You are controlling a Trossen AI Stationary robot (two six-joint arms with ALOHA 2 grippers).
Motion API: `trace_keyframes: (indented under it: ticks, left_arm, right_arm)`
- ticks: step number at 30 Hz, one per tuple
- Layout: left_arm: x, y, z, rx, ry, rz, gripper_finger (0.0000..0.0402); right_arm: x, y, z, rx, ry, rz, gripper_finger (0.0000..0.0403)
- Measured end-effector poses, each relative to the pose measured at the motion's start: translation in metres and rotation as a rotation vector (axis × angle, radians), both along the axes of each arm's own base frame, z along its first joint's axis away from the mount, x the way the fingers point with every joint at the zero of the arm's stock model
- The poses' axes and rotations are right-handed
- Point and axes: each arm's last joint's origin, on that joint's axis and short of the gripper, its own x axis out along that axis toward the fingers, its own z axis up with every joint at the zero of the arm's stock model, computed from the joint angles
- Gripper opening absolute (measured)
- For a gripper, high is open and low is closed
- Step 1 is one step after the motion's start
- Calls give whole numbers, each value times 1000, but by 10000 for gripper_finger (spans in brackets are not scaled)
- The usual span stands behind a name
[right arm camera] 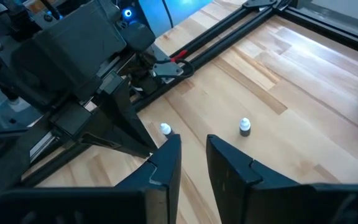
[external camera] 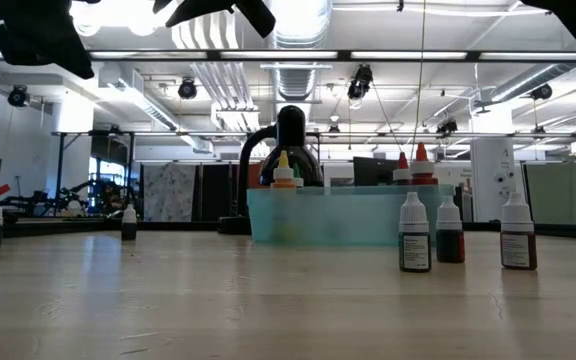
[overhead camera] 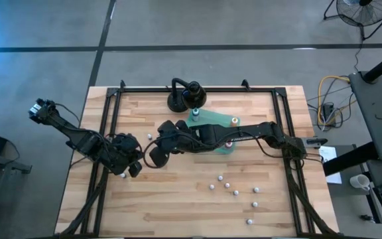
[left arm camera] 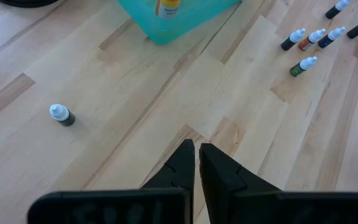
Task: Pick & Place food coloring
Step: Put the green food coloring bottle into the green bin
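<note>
The food coloring is small whitish bottles standing on the wooden table. Several stand in a loose group (overhead camera: pixel 234 191) at the near right, and one (overhead camera: pixel 150 137) stands alone left of centre. Four more (external camera: pixel 421 162) stand in the clear green tray (overhead camera: pixel 211 125). My right gripper (right arm camera: pixel 193 146) hangs above the table's left-centre, fingers slightly open with nothing between them. Two bottles (right arm camera: pixel 245 126) (right arm camera: pixel 165 129) stand on the table beyond it. My left gripper (left arm camera: pixel 197 149) is shut and empty, raised over the left side beside the right gripper (overhead camera: pixel 154 158).
A black round-based stand (overhead camera: pixel 184 96) sits at the far edge behind the tray. A black frame rail (overhead camera: pixel 108 133) runs along the table's left side. The left arm's body (right arm camera: pixel 73 62) is close in front of my right gripper. Bare wood lies along the near left.
</note>
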Motion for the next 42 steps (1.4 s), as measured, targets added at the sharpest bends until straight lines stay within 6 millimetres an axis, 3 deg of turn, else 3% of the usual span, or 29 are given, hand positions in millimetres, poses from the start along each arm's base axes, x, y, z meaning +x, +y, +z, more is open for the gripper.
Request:
trace_keyframes:
  ticks: [19, 36, 42]
  left_arm:
    - [0, 0, 0, 0, 0, 0, 0]
    - [0, 0, 0, 0, 0, 0, 0]
    - [0, 0, 0, 0, 0, 0, 0]
  right_arm:
    - [0, 0, 0, -1, -1, 1, 87]
    - [1, 0, 2, 4, -25, -1, 71]
    - [4, 3, 6, 111, -100, -34, 80]
